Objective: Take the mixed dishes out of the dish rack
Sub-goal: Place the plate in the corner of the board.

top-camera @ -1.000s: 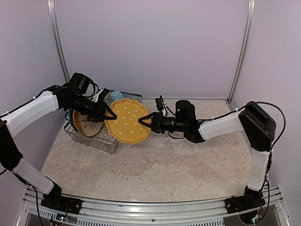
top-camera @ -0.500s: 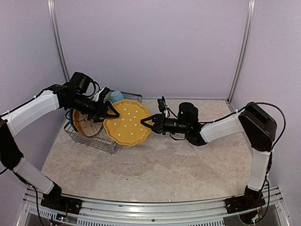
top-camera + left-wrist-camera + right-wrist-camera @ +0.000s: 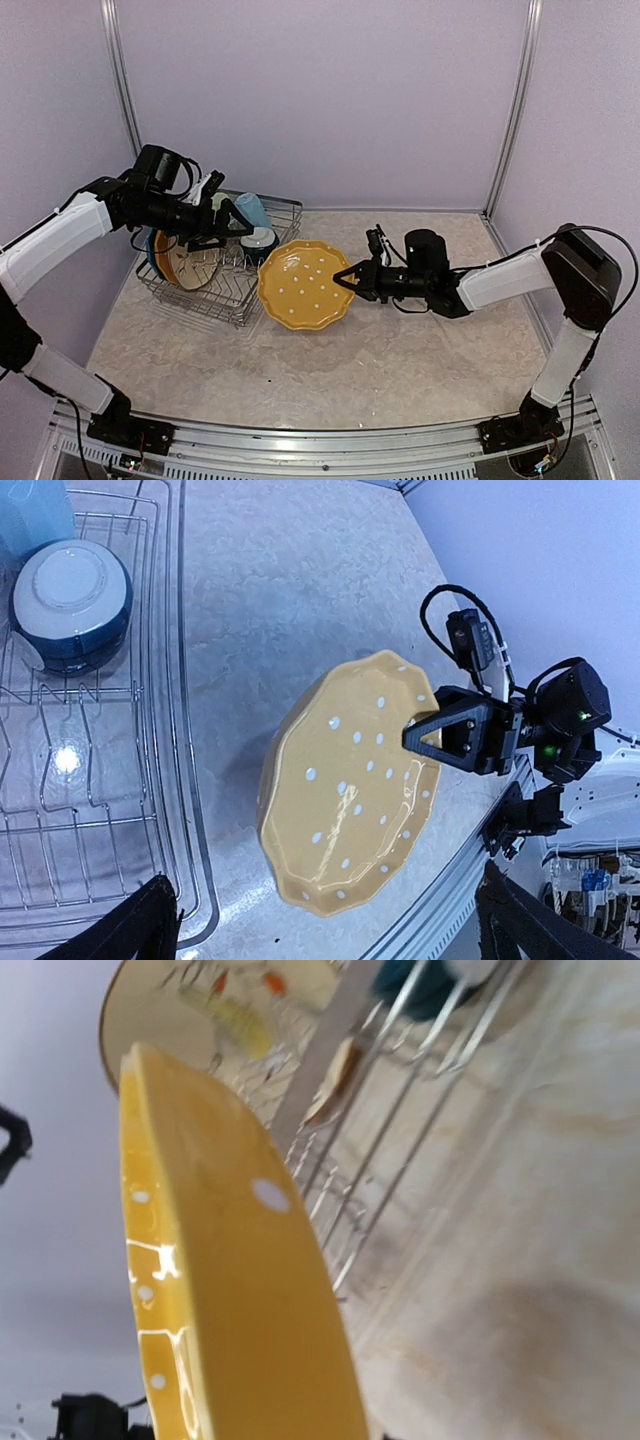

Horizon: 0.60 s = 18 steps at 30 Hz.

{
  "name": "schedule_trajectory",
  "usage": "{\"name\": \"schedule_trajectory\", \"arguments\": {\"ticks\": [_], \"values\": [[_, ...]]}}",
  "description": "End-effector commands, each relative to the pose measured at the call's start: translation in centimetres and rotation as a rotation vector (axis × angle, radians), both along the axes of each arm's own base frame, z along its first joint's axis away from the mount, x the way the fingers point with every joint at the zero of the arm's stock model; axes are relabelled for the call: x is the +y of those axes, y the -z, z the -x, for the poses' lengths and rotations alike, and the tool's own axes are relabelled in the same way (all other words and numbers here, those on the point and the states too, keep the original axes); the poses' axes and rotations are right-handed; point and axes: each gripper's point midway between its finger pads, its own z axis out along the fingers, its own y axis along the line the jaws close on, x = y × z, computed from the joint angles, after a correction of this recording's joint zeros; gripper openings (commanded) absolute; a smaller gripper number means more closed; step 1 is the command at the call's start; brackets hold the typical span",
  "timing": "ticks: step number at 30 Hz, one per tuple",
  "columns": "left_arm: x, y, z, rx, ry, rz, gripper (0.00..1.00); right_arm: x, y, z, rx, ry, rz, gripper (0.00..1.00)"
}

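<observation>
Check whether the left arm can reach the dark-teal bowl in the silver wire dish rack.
Probably yes: the open left end effector hovers over the rack, nothing covers the bowl, and the right end effector holds the orange-yellow dotted plate outside the rack.

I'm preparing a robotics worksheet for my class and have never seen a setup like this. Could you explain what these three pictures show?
These are two robot arms bolted at the near edge of a table, each ending in a two-finger gripper. The wide picture looks down from above and behind the arms. The other two pictures come from small cameras, one on each wrist. On the table stands a wire dish rack with plates, an upturned bowl and a blue mug in it. The right gripper pinches the rim of a yellow dotted plate, which is tilted beside the rack. The left gripper is open above the rack and holds nothing.
</observation>
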Motion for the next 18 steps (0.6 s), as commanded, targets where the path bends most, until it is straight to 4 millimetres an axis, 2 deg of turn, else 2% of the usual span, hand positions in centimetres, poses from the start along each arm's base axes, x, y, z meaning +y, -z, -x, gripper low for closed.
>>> {"name": "schedule_trajectory", "arguments": {"ticks": [1, 6, 10, 15, 18], "values": [[0.4, -1.7, -0.4, -0.077, -0.019, -0.011, 0.99, -3.6, -7.2, -1.0, -0.147, 0.085, -0.108, 0.00], [0.9, -2.2, -0.5, -0.107, -0.038, -0.026, 0.99, -9.6, -5.3, -0.9, -0.085, 0.213, 0.007, 0.00], [1.1, -3.0, -0.2, -0.141, -0.047, -0.020, 0.99, -15.7, -3.1, -0.9, -0.001, 0.323, 0.093, 0.00], [1.6, -3.4, -0.3, -0.172, -0.063, -0.030, 0.99, -22.5, -1.9, 0.5, 0.048, 0.422, 0.175, 0.00], [1.9, -3.5, -0.4, -0.186, -0.072, -0.039, 0.99, -25.7, -0.3, 1.9, 0.112, 0.447, 0.213, 0.00]]}}
